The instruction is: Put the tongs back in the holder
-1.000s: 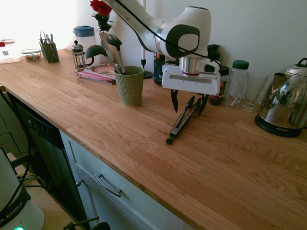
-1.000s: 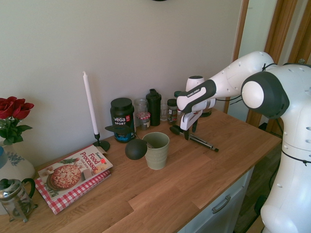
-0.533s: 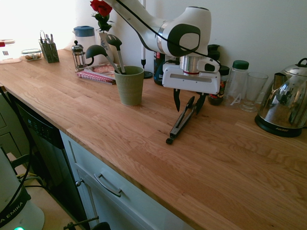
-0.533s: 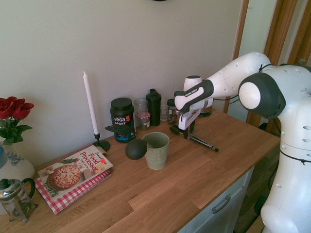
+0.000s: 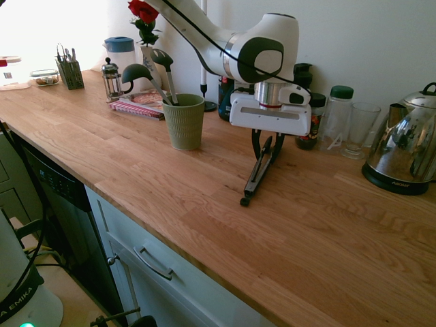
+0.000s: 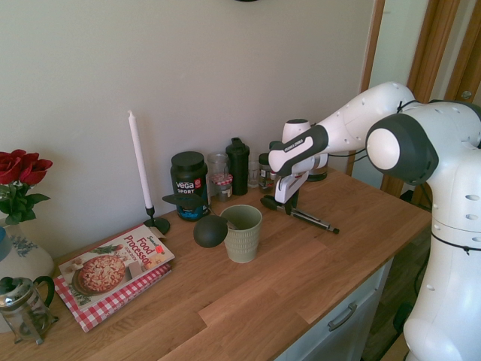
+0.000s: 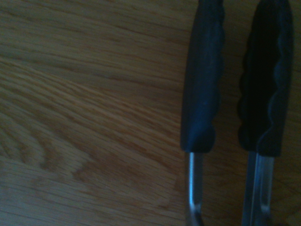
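The tongs (image 5: 257, 174) lie on the wooden counter, black end knob toward the front edge and black tips toward the wall. My gripper (image 5: 268, 146) points straight down over their tip end, its fingers partly drawn in around the two arms and still closing. From the other side, the gripper (image 6: 288, 201) is closing on the tongs (image 6: 310, 219) near their left end. Up close, the wrist view shows both black tips (image 7: 202, 80) over the wood. The holder (image 5: 184, 121), a sage-green ribbed cup, stands left of the gripper with a dark ladle (image 5: 136, 71) and a slotted spatula (image 5: 163, 60) in it.
A steel kettle (image 5: 405, 160) and a drinking glass (image 5: 359, 129) stand at the right. Jars and bottles (image 6: 237, 165) line the wall behind the gripper. A cookbook (image 6: 113, 267), a candle (image 6: 139, 162) and a French press (image 5: 111, 78) lie beyond the holder.
The fingers have gone from wide open to about half closed around the tongs. The tongs' arms are squeezed together and the knob end has shifted slightly right.
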